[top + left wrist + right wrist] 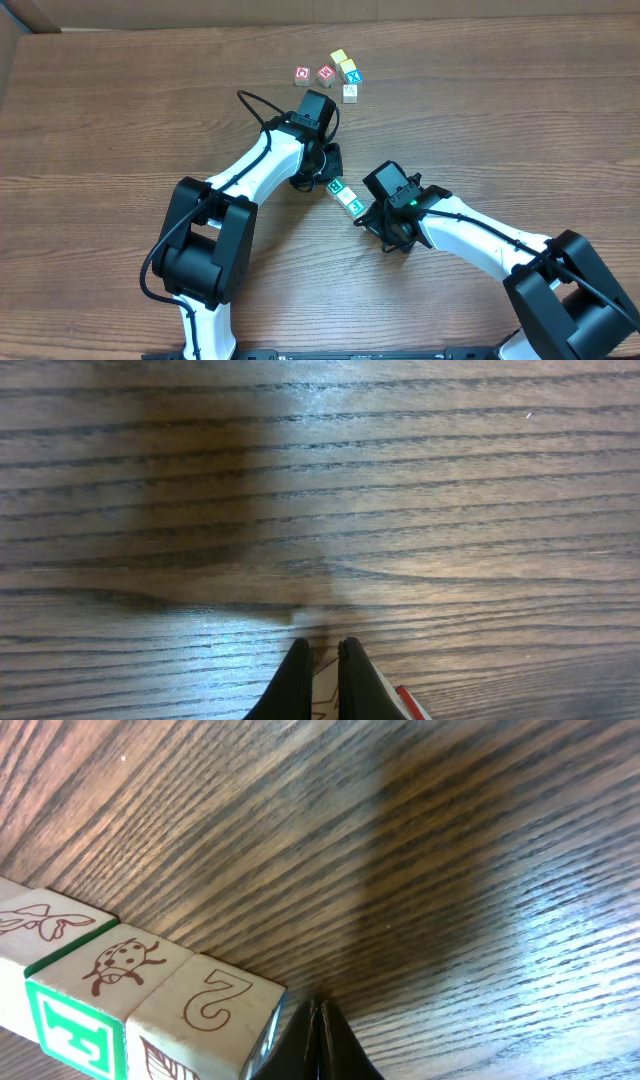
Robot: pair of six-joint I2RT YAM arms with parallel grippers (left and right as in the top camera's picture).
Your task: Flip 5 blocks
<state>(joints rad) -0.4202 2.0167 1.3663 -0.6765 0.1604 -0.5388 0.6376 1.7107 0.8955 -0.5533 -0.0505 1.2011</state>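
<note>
Pale blocks (130, 990), green-lettered; table (450, 870) brown with dark grain.

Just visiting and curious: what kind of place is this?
Probably a robotics lab bench: a left arm and right arm mounted at a wooden table, with tiny alphabet blocks set out.

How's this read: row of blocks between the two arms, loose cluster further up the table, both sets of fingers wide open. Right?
Wrong on the fingers: both sets are shut. Right wrist view shows the right fingers pressed together beside the row of blocks; left wrist view shows the left fingers closed too. Row and cluster are as you said.
</note>
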